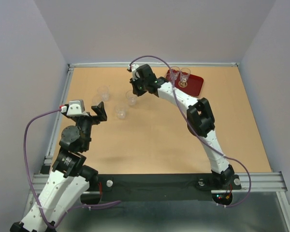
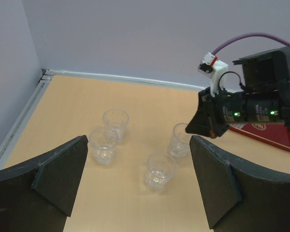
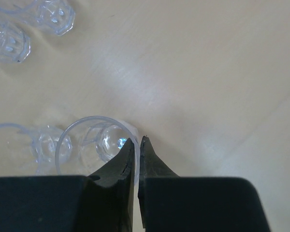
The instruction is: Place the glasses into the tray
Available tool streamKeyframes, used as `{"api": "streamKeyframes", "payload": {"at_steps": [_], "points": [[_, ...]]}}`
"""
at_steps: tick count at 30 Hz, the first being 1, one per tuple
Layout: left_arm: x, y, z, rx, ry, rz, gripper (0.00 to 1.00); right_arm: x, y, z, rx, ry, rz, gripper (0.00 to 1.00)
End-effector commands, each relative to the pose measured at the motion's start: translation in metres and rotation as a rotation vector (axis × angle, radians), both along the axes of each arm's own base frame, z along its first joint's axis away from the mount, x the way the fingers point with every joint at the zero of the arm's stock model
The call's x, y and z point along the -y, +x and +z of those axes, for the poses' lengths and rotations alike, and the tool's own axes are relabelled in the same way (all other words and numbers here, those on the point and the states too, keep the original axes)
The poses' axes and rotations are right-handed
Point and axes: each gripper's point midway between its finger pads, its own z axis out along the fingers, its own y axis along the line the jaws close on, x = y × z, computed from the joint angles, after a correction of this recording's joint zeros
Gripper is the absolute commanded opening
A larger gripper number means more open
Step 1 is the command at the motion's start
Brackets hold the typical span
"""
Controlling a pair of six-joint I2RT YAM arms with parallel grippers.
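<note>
We log the right hand [image 3: 137,141] pressed onto the rim wall of one glass [image 3: 99,145] on the desk [image 3: 208,72], its arm stretched far forward. The left hand [image 2: 138,142] hangs spread wide, short of the four glasses [image 2: 115,123] standing there. Only the top view shows us two more glasses [image 1: 184,75] upright in the tray [image 1: 195,85] at far right; only the right wrist view shows the pinch.
</note>
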Motion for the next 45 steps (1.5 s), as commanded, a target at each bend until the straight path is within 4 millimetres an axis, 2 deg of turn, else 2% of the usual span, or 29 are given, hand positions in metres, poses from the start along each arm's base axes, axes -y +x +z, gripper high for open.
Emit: {"api": "streamKeyframes", "payload": {"at_steps": [1,2,4,5,6,7,10,11,13,14,15,16,19,20,23,26,28,31,39,45], "points": [[-0.002,-0.002,0.014,0.056,-0.018,0.004,0.98,0.038,0.008,0.077,0.154,0.006,0.018,0.01],[-0.002,-0.002,0.014,0.056,-0.018,0.004,0.98,0.053,0.005,0.081,0.151,-0.001,0.01,0.0],[-0.002,-0.002,0.013,0.054,-0.016,0.001,0.98,0.069,0.0,0.081,0.15,-0.016,0.024,0.01],[-0.002,-0.003,0.014,0.057,-0.02,0.0,0.98,0.084,0.004,0.083,0.15,-0.019,0.007,0.0],[-0.002,-0.003,0.015,0.059,-0.019,0.001,0.98,0.098,-0.002,0.084,0.146,-0.029,0.003,0.01],[-0.002,-0.003,0.014,0.056,-0.019,0.0,0.98,0.115,0.002,0.087,0.144,-0.027,-0.017,0.01],[-0.001,-0.003,0.014,0.057,-0.021,-0.004,0.98,0.149,0.0,0.089,0.136,-0.033,-0.051,0.0],[-0.001,-0.003,0.015,0.058,-0.021,-0.006,0.98,0.172,-0.001,0.089,0.13,-0.039,-0.085,0.0],[-0.001,-0.002,0.014,0.056,-0.02,-0.006,0.98,0.196,-0.001,0.088,0.129,-0.05,-0.123,0.01],[-0.001,-0.002,0.013,0.054,-0.017,-0.006,0.98,0.218,-0.001,0.089,0.128,-0.054,-0.166,0.01],[0.0,-0.002,0.013,0.054,-0.017,-0.009,0.98,0.231,0.0,0.089,0.125,-0.052,-0.192,0.01],[0.0,-0.002,0.014,0.054,-0.018,-0.009,0.98,0.254,0.003,0.089,0.127,-0.051,-0.244,0.0],[0.001,-0.001,0.014,0.052,-0.018,-0.01,0.98,0.287,0.012,0.088,0.125,-0.039,-0.347,0.0],[0.001,-0.001,0.013,0.051,-0.016,-0.01,0.98,0.307,0.018,0.085,0.126,-0.04,-0.403,0.0],[0.001,0.001,0.01,0.041,-0.011,-0.01,0.98,0.34,0.033,0.084,0.132,-0.014,-0.517,0.01],[0.002,0.001,0.01,0.04,-0.011,-0.009,0.98,0.364,0.049,0.082,0.163,-0.012,-0.616,0.01],[0.002,0.003,0.008,0.031,-0.007,-0.007,0.98,0.379,0.063,0.073,0.181,-0.018,-0.687,0.0],[0.001,0.003,0.007,0.028,-0.004,-0.002,0.98,0.391,0.077,0.07,0.199,-0.003,-0.727,0.0],[0.002,0.006,0.004,0.017,0.002,-0.001,0.98,0.405,0.108,0.05,0.18,0.041,-0.819,0.01],[0.002,0.006,0.005,0.019,0.002,-0.001,0.98,0.407,0.124,0.04,0.178,0.059,-0.843,0.0]]}}
